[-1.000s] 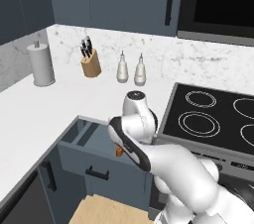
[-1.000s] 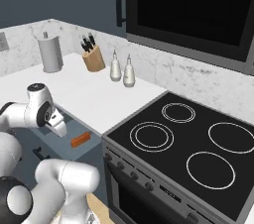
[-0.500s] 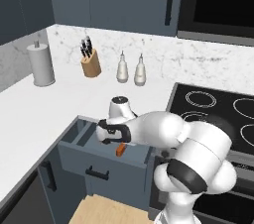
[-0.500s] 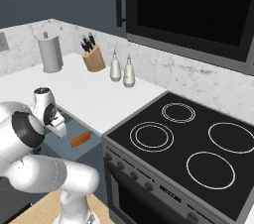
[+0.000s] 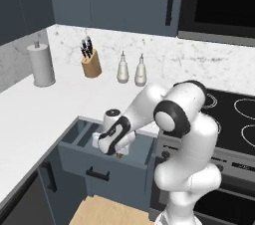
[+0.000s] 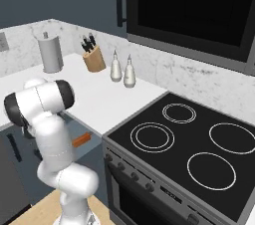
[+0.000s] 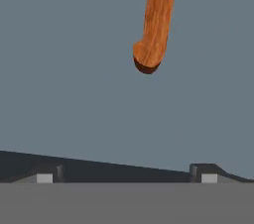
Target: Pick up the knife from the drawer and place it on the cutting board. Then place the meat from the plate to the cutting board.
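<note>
Now, gripper: jaws spread wide, holding nothing, low inside the open drawer
knife: orange handle lying on the drawer floor, ahead of the fingertips, untouched
cutting board: not in view
counter beyond: knife block

Knife block, two bottles, perhaps a paper-towel roll.

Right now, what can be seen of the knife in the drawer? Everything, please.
Of the knife, mainly the handle shows: bright orange, grained like wood, with a rounded butt. It lies flat on the grey floor of the open drawer. The blade is not visible. The gripper is above it with its jaws apart, not touching it. In the right base view the handle pokes out from behind the arm.
</note>
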### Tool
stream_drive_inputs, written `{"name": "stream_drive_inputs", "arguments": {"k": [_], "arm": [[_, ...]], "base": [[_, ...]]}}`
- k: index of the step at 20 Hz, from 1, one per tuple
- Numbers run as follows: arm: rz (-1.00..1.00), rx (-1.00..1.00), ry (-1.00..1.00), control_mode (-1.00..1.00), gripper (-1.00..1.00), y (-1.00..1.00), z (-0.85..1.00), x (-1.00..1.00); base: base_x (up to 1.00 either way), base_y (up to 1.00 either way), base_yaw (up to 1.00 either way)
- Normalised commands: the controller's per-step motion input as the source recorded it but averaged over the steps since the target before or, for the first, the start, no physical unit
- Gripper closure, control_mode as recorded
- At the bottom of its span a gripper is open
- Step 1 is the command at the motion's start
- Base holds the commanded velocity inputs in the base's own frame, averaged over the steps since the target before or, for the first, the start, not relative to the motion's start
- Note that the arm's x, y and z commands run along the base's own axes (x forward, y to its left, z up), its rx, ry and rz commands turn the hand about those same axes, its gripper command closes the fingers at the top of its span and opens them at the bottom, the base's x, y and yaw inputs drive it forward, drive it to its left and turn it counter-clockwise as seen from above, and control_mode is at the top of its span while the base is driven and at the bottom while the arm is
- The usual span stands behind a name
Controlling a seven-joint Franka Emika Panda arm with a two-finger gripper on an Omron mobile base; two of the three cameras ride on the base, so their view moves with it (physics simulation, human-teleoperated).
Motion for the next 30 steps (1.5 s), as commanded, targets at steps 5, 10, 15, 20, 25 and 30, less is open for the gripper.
{"name": "stream_drive_inputs", "arguments": {"k": [5,10,15,20,25,30], "arm": [[0.00,-0.08,0.17,-1.00,-1.00,0.83,-0.79,-0.37],[0.00,0.00,0.27,-1.00,-1.00,1.00,-0.09,-0.99],[0.00,0.03,0.31,-1.00,-1.00,0.91,0.41,-0.78],[-0.19,0.16,0.06,-1.00,-1.00,0.04,1.00,0.02],[-0.20,0.08,0.02,-1.00,-1.00,-0.31,0.89,0.17],[-0.09,0.01,0.00,-1.00,-1.00,-0.51,0.94,0.75]], "base": [[0.00,0.00,0.00],[0.00,0.00,0.00],[0.00,0.00,0.00],[0.00,0.00,0.00],[0.00,0.00,0.00],[0.00,0.00,0.00]]}}
